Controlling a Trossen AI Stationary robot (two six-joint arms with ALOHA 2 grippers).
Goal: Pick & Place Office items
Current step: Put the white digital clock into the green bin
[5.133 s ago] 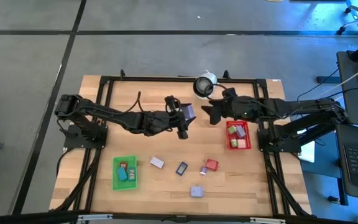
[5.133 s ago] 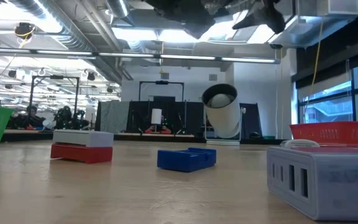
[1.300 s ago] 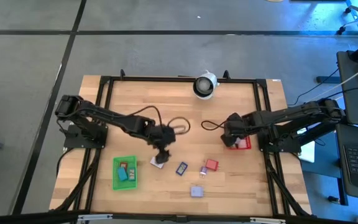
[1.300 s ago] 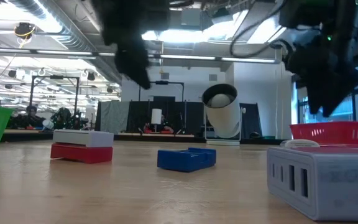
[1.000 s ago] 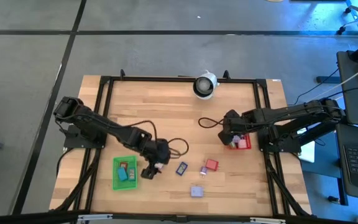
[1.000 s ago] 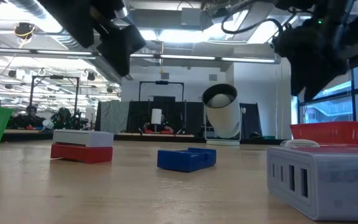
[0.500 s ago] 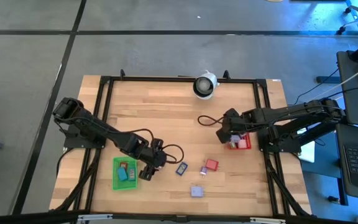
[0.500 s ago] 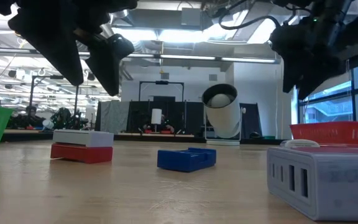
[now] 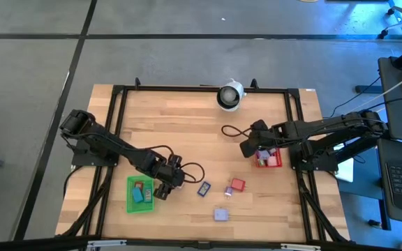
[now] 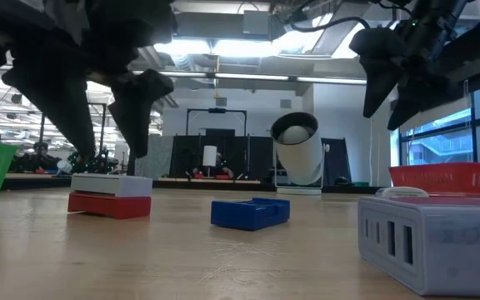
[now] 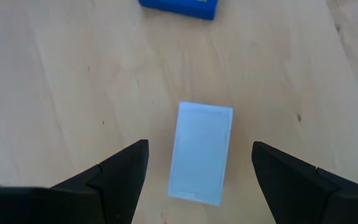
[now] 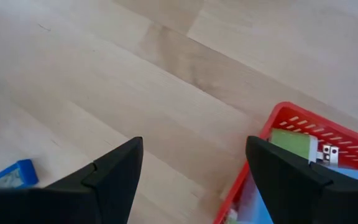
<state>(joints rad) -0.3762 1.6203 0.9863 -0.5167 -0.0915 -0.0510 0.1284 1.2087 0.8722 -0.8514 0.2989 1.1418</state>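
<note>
I'm looking down on a pale wooden table [image 9: 187, 125] with visible plank grain, framed by black rails. Two flat rectangular plastic bins with slotted walls sit on it: a green bin [image 9: 140, 193] toward the left front and a red bin [image 9: 269, 157] toward the right, each with a few small pieces inside that I can't count reliably from above. A round white-and-black device [image 9: 229, 95] stands at the far edge.

My left gripper [image 11: 197, 171] hangs just beside the green bin, its two dark fingers spread wide with nothing between them; directly under it lies a lavender block [image 11: 201, 153], a smooth flat rectangle resting on the wood, untouched. My right gripper [image 12: 191, 162] hovers beside the red bin's inner edge, fingers also parted and empty.

On the open table I count four more loose pieces: one blue block [image 9: 204, 189], a low tray-like shape; one red block [image 9: 238, 185]; one small lavender-and-pink piece [image 9: 227, 189] just beside the red one; and one lavender block with ribbed slots [image 9: 220, 214] nearest the front edge.
</note>
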